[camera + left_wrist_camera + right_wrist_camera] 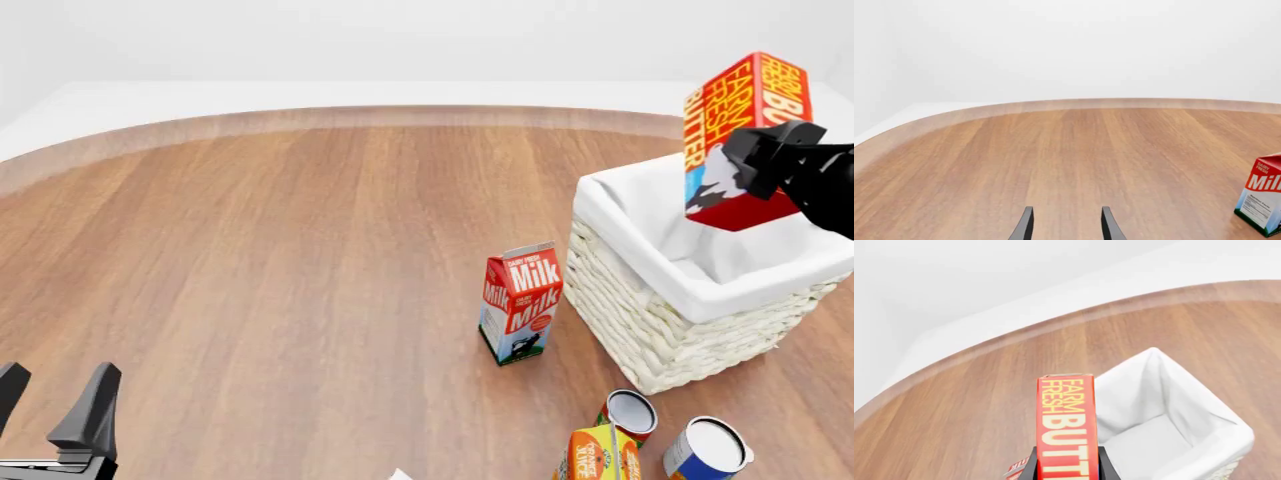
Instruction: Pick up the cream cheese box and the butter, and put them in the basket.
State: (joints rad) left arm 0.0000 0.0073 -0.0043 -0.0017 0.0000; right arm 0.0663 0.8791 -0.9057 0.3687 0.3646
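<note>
The butter is pinched by the right tool above the basket at the far right of the worktop, so I judge the next move is lowering and releasing it, while the left tool waits spread.

Bright, even, diffuse light from above; soft faint shadows, sharp clean renders, no glare or blur.

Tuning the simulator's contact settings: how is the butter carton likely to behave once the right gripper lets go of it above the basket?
The butter, clamped low in the right gripper, looks stiff. Long and narrow, it will likely tip over inside the basket. Its smooth faces may slide on the liner.
</note>
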